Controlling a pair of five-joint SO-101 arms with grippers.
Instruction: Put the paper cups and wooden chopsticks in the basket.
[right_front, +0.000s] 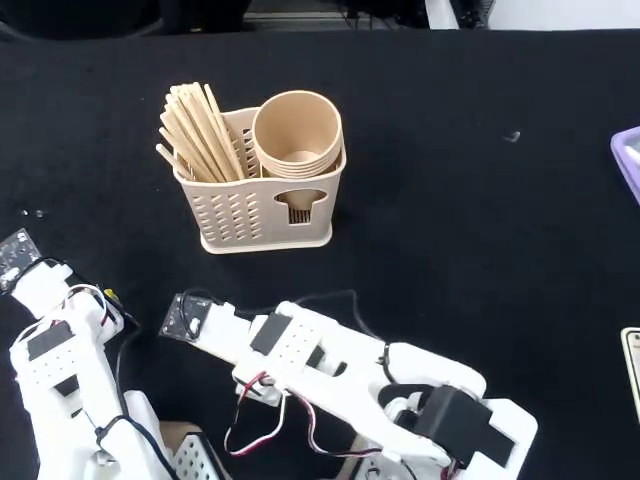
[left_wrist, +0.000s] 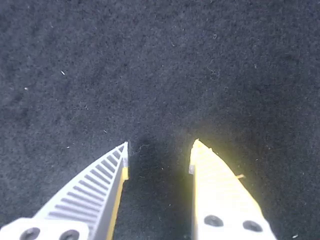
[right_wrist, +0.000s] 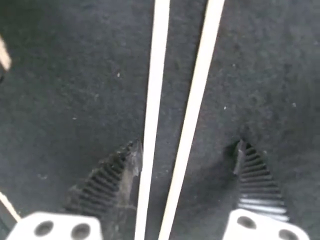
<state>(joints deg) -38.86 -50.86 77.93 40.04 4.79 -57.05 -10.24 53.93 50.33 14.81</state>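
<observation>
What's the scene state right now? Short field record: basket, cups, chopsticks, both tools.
basket: upright on the black table
paper cups: stacked, in the basket's right side in the high view
chopsticks: bundle standing in the basket's left side
left tool: open, over bare table
right tool: open, gripping nothing
loose sticks: two pale sticks, likely chopsticks, on the table between the right tool's fingers

Black cloth is covering the table (right_front: 500, 230); what may be a purple tray (right_front: 628, 158) is poking in at its right edge, and a pale surface (right_front: 560, 12) is showing behind
</observation>
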